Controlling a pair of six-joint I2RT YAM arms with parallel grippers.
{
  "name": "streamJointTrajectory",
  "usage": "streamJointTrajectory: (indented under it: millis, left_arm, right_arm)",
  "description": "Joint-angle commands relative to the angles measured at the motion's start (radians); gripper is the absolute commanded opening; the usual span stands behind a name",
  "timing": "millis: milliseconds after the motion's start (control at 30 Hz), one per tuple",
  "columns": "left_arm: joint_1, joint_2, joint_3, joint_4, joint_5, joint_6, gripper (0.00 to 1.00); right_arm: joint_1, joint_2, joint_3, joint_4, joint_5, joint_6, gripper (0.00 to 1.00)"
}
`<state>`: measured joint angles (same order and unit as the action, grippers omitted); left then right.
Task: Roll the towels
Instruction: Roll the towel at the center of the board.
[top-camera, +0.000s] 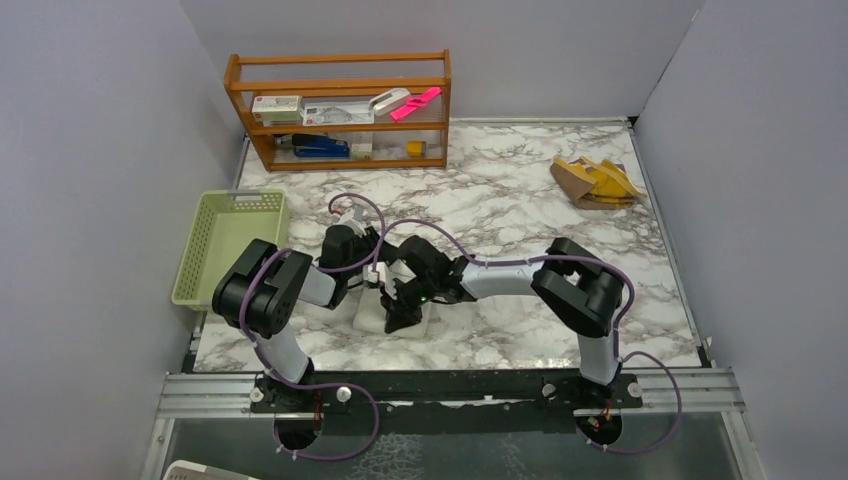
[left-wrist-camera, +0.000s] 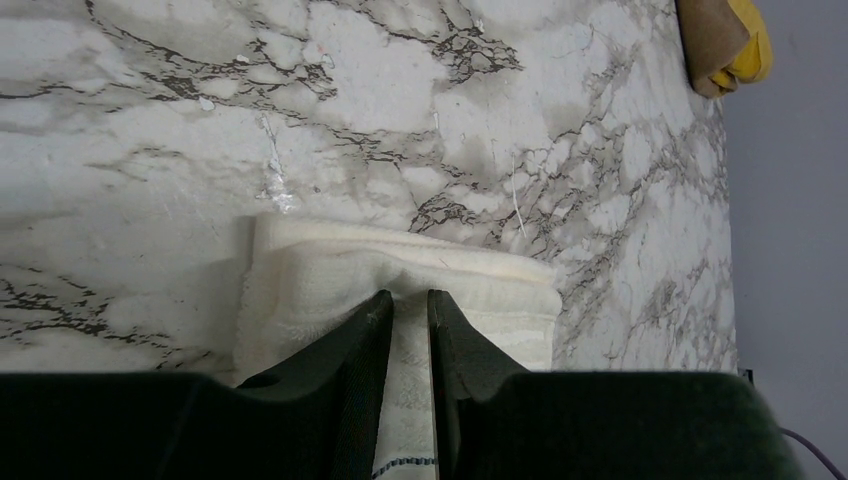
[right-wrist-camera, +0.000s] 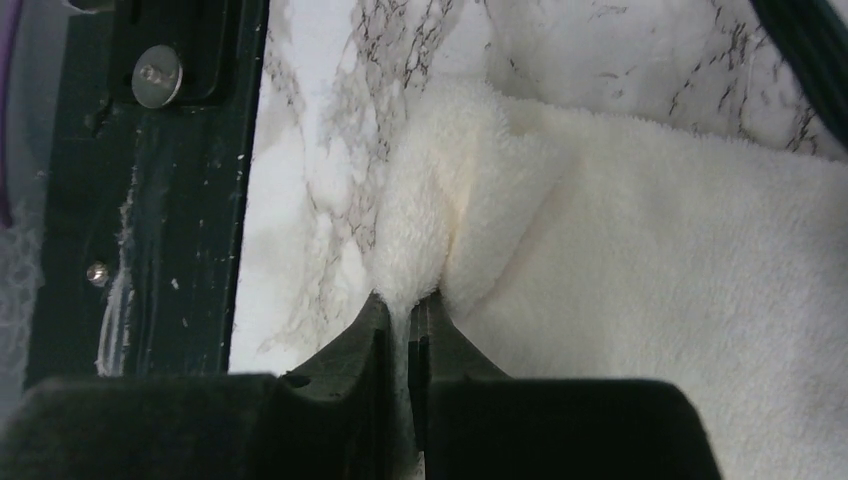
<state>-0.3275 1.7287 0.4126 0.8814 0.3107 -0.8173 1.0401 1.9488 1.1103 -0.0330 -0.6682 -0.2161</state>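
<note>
We judge the roll barely begun: right tool (right-wrist-camera: 400, 300) clamps the white towel (left-wrist-camera: 330, 265), left tool is slightly open over it; next we turn its edge over evenly (yellow towel (top-camera: 597, 181) untouched).

The left arm (top-camera: 262, 290) and right arm (top-camera: 585, 285) have matte-black joint housings, pale grey link tubes and looping purple cables (top-camera: 352, 197); their black wedge-shaped jaws taper to narrow tips.

The top camera looks down from above the near edge over the whole table (top-camera: 520, 210). Both wrist cameras sit close on the white towel (left-wrist-camera: 320, 275) at 7 o'clock, left facing 1 o'clock, right facing 9.
</note>
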Motion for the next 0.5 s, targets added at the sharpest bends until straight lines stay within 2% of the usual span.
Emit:
streamJointTrajectory:
  millis: [0,133,367,467]
  left_arm:
    - [0.017,-0.018,-0.024,-0.227,-0.145,0.040,0.26]
    - [0.021,-0.073,0.014,-0.296,-0.191,0.046,0.27]
    - [0.035,-0.137,0.042,-0.341,-0.250,0.037,0.29]
    - [0.051,-0.241,0.071,-0.402,-0.270,0.056,0.39]
  right_arm:
    - [-0.030,0.029,-0.077,0.091,-0.222,0.151,0.01]
    - [-0.067,0.008,-0.188,0.297,-0.325,0.360,0.01]
    - [-0.080,0.097,-0.166,0.300,-0.330,0.547,0.01]
    - [-0.108,0.138,-0.155,0.310,-0.365,0.606,0.01]
